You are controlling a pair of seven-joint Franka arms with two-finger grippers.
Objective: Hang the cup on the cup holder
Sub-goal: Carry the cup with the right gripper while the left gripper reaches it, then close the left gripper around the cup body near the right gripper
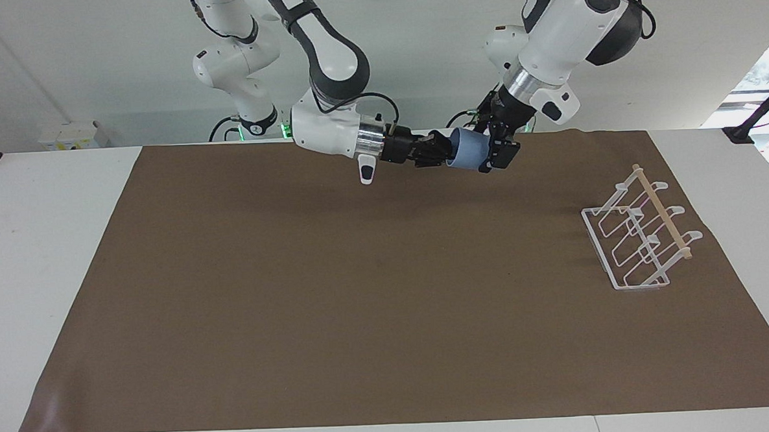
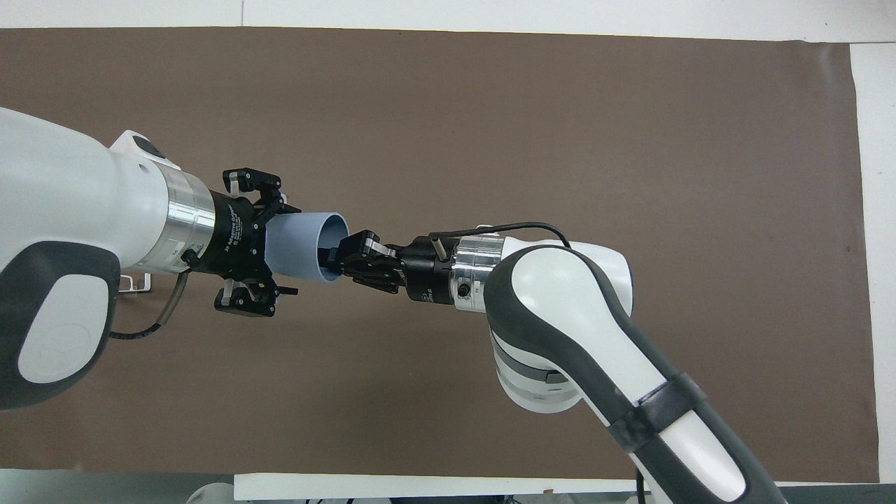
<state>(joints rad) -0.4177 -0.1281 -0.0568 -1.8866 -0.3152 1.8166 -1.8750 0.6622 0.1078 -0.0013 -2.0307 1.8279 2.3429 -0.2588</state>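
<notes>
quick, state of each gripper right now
left gripper: open, jaws around the cup base, not closed on it.
right gripper: shut on the cup's rim, holding it above the table.

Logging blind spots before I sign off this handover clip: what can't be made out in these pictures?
- White wire cup holder: overhead view, almost all hidden under the left arm.
- Base of the light-blue plastic cup: both views, covered by the left gripper, so contact is unclear.
- Right gripper tips: both views, hidden inside the cup's mouth.
</notes>
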